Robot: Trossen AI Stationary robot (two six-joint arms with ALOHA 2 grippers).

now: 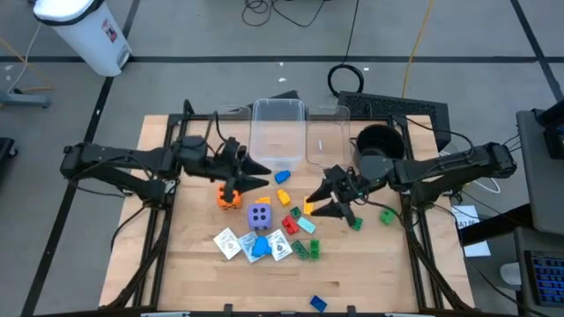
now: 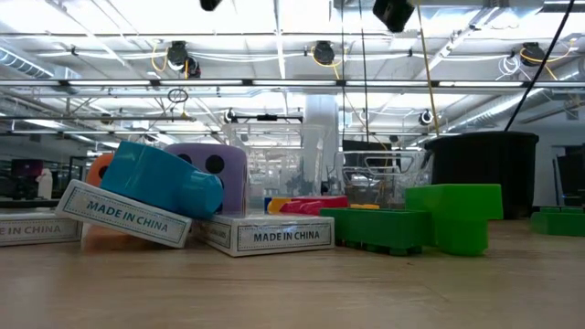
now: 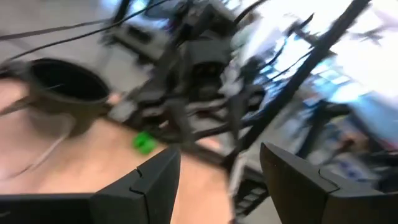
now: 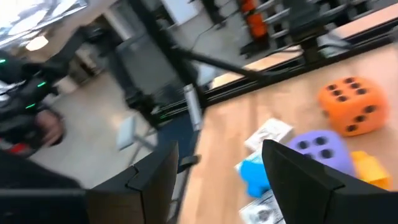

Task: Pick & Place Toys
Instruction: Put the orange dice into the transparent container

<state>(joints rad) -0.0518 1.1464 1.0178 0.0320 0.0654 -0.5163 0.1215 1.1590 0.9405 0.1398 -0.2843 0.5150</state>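
Note:
The toys lie in the middle of the wooden table (image 1: 176,264): an orange die (image 1: 229,195), a purple die (image 1: 259,216), white card packs (image 1: 227,242), a blue toy (image 1: 257,247) lying on the card packs, and small red (image 1: 289,224), yellow (image 1: 284,195), green (image 1: 307,249) and blue (image 1: 317,303) bricks. My left gripper (image 1: 262,174) is open and empty above the table, just past the orange die. My right gripper (image 1: 313,199) is open and empty, facing it across the bricks. The right wrist view shows the orange die (image 4: 351,106) and the purple die (image 4: 320,149).
Three clear bins (image 1: 278,132) (image 1: 326,136) and a black pot (image 1: 377,141) stand at the far side of the table. Two green bricks (image 1: 355,223) (image 1: 386,215) lie toward the right edge. In the low view, card packs (image 2: 265,235) and green bricks (image 2: 411,219) lie nearest.

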